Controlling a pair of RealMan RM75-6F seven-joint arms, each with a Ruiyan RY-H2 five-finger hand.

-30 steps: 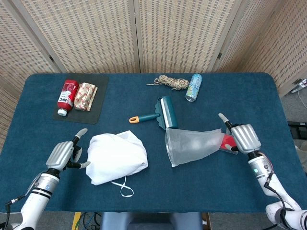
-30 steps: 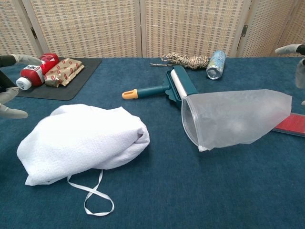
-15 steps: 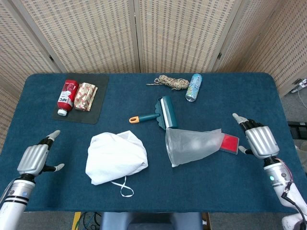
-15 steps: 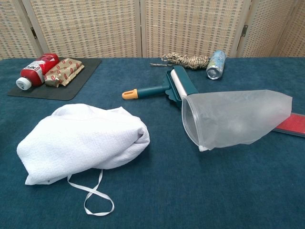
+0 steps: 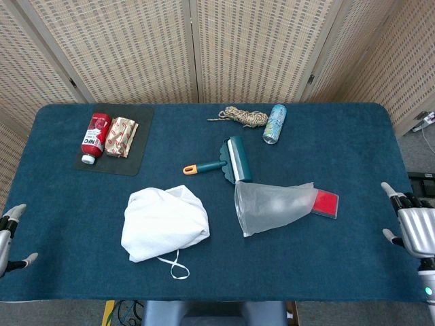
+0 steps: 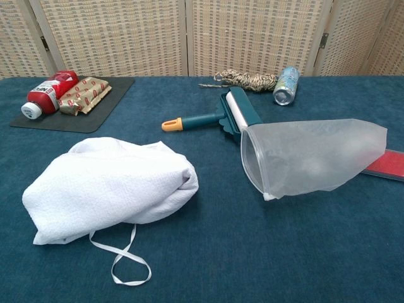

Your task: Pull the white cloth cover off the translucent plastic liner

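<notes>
From the head view, the crumpled white cloth cover (image 5: 165,223) lies on the blue counter (image 5: 326,142), its thin tie looping toward the near edge. Well apart to its right lies the translucent cone-shaped plastic liner (image 5: 272,206), its narrow end resting on a flat red card (image 5: 327,204). The left hand (image 5: 8,236) shows at the counter's left edge and the right hand (image 5: 413,225) at its right edge, both empty with fingers spread, far from cloth and liner. A teal lint roller with an orange-tipped handle (image 5: 224,161) touches the liner's wide rim.

From the chest view, neither hand appears. The cloth (image 6: 108,189) sits bunched at near left; the liner (image 6: 312,155) lies on its side, mouth toward the cloth. Behind are a red bottle (image 6: 47,92) on a black mat (image 6: 76,117), a twine bundle (image 6: 246,80) and a pale blue can (image 6: 286,85).
</notes>
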